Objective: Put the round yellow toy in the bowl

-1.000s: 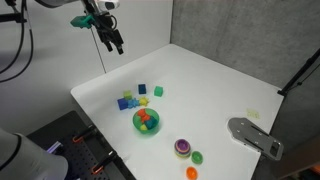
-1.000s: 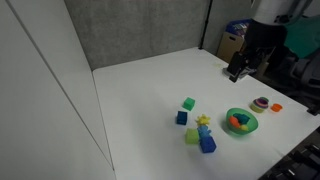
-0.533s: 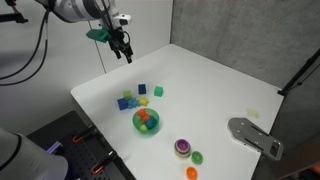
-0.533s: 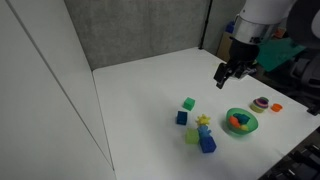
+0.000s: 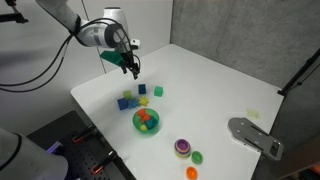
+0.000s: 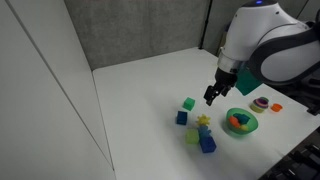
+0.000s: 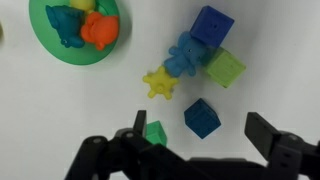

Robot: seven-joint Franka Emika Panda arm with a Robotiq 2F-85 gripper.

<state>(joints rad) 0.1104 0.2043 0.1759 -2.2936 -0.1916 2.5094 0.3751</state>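
Note:
The green bowl stands on the white table and holds several small toys; it also shows in an exterior view and at the wrist view's top left. A small round green toy lies near the table's front edge, far from my gripper. My gripper is open and empty, hovering above the cluster of blocks. In the wrist view its fingers straddle a blue cube. A yellow spiky toy lies just beyond.
A green cube, a light green block, a dark blue block and a blue figure surround the cube. A purple round piece and an orange piece lie by the round green toy. A grey metal plate sits at the table's corner.
My gripper has come down from high at the back of the table towards the blocks. Nothing on the table has moved.

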